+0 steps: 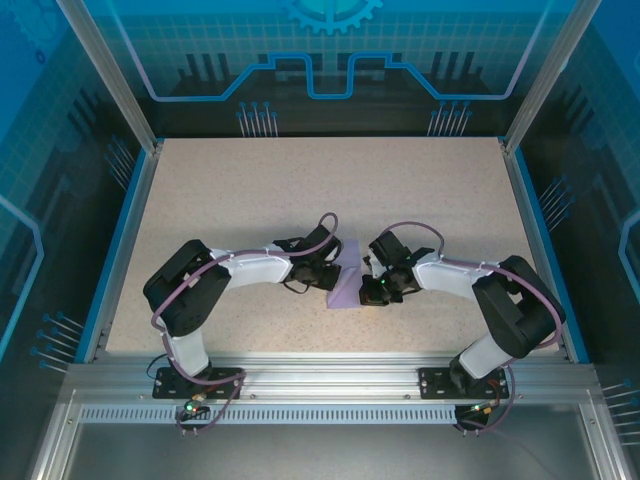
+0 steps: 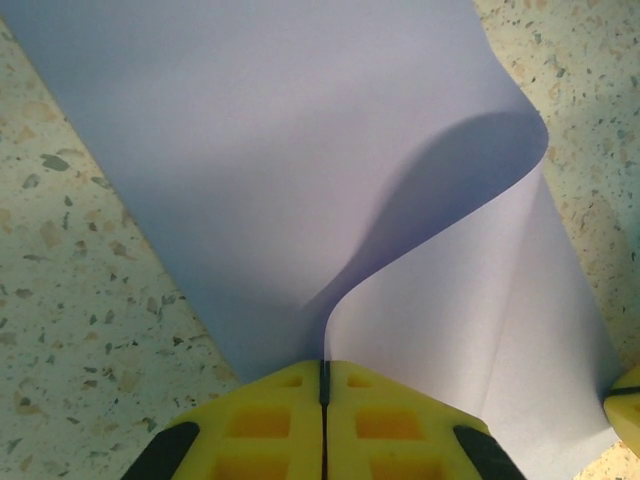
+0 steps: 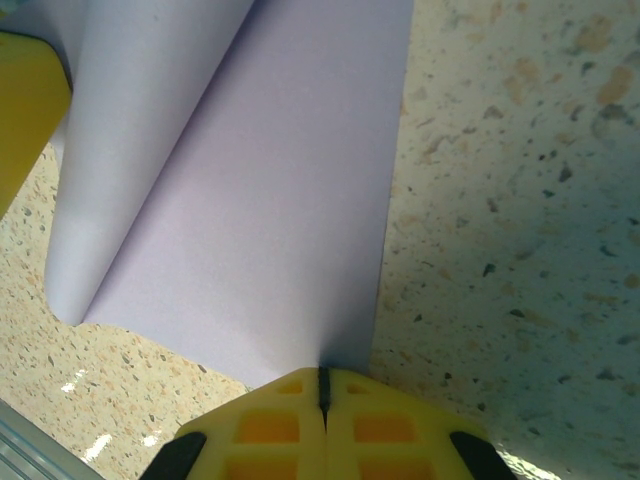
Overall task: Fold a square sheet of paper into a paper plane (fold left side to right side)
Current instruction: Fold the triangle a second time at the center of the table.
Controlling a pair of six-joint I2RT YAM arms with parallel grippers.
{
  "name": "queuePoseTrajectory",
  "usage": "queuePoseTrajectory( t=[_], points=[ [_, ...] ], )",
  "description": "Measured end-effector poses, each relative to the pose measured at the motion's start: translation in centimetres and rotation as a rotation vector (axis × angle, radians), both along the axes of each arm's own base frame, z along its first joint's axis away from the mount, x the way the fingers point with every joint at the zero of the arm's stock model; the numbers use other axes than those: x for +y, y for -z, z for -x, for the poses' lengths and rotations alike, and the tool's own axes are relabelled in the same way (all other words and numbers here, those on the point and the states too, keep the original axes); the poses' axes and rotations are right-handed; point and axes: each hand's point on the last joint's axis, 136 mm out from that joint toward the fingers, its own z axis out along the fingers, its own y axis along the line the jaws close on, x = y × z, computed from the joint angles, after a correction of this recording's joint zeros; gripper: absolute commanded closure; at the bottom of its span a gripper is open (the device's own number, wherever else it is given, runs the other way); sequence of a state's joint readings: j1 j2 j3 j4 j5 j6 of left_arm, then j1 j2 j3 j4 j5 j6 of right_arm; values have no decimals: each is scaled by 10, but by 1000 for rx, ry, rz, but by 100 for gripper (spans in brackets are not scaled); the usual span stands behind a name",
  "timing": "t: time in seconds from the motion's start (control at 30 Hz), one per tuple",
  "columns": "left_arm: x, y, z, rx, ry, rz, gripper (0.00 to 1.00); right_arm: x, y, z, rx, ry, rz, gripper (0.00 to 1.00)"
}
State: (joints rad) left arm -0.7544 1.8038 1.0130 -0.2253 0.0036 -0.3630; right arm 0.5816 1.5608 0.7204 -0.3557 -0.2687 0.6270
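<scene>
The square sheet of paper [image 1: 349, 280], pale lavender, sits mid-table between both grippers, half lifted and bent over in a loose curl. In the left wrist view the paper [image 2: 240, 150] rises in a curved flap, and my left gripper [image 2: 323, 368] is shut on that flap's edge. My right gripper [image 3: 322, 378] is shut on the paper [image 3: 250, 230] near its right edge, where the sheet lies low over the table. From above, the left gripper [image 1: 335, 268] and right gripper [image 1: 371, 284] face each other across the sheet, close together.
The speckled beige table [image 1: 300, 190] stretches wide behind and beside the arms. Blue rails [image 1: 120, 250] and metal posts fence its sides. A yellow finger of the other gripper edges into each wrist view [image 2: 626, 400] [image 3: 25, 110].
</scene>
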Motion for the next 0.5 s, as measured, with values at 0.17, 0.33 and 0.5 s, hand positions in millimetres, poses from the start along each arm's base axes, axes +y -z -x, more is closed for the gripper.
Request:
queuePoseTrajectory(
  t=[0.17,0.33,0.5],
  points=[
    [-1,-1,-1,-6,3,3,92,0,0,0,0,0,0,98],
    [-1,-1,-1,-6,3,3,92,0,0,0,0,0,1,98],
    [-1,-1,-1,-6,3,3,92,0,0,0,1,0,0,98]
  ],
)
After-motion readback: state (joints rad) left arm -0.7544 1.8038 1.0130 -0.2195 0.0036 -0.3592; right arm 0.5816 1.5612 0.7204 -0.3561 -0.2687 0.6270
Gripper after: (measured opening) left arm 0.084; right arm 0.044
